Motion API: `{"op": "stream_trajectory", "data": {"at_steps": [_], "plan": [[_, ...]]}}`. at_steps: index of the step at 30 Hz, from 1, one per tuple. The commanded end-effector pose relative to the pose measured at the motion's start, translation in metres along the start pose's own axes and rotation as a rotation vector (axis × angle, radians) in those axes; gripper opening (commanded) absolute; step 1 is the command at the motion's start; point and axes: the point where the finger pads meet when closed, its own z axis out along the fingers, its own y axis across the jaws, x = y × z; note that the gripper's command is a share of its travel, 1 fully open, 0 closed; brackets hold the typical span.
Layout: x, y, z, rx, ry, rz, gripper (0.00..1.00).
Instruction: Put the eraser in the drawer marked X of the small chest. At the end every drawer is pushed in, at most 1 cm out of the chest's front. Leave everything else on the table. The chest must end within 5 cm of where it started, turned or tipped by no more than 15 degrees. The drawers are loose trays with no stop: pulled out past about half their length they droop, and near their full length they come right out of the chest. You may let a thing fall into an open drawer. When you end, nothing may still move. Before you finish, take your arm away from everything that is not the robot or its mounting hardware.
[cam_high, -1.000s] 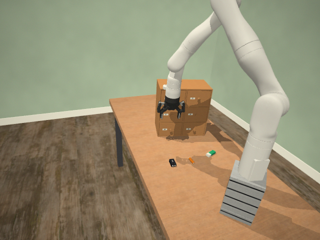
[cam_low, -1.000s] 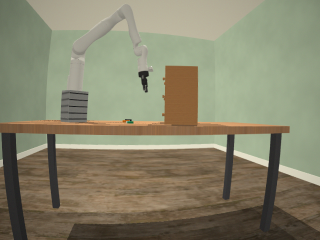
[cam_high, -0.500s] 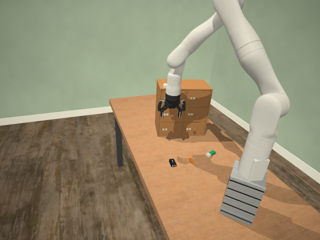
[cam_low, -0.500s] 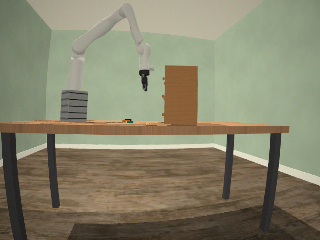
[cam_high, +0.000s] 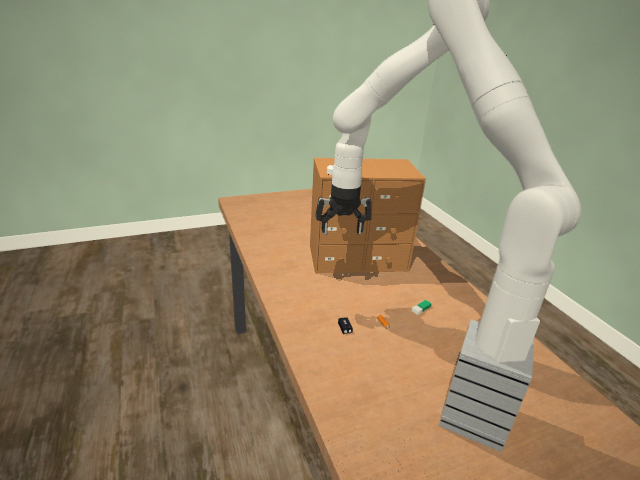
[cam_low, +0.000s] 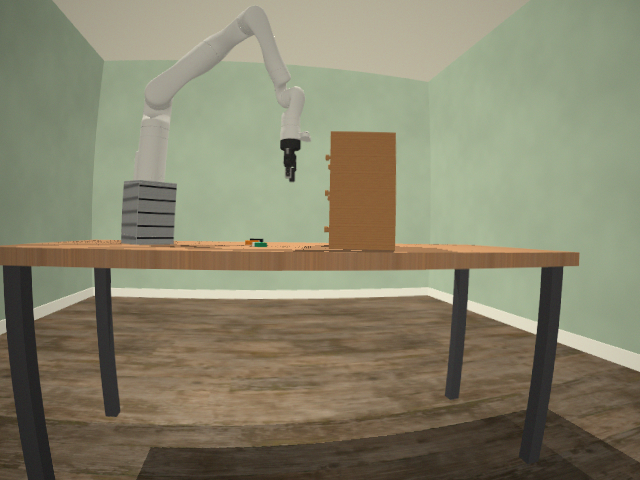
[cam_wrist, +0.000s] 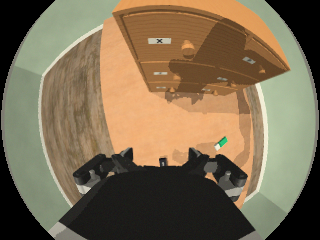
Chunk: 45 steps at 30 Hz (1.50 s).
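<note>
The black two-fingered pincer (cam_high: 342, 228) (cam_low: 290, 178) (cam_wrist: 160, 154) is spread and empty; it should be kept clear of the knobs. The green-and-white block eraser (cam_high: 421, 307) (cam_low: 260, 244) (cam_wrist: 221, 143) lies on the wooden tabletop (cam_high: 361, 382) (cam_low: 289, 259) (cam_wrist: 135, 120). The X label (cam_wrist: 159, 41) is readable only in the wrist view.

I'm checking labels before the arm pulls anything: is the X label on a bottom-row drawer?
No, the wrist view shows the X label on a top-row drawer, beside its round knob.
</note>
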Motion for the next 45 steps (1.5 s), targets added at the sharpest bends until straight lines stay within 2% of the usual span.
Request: {"op": "stream_trajectory", "data": {"at_steps": [1, 45], "plan": [[0.0018, 0.0007, -0.0010, 0.001, -0.003, 0.004, 1.00], [0.0009, 0.0008, -0.0023, 0.002, -0.018, 0.004, 1.00]]}}
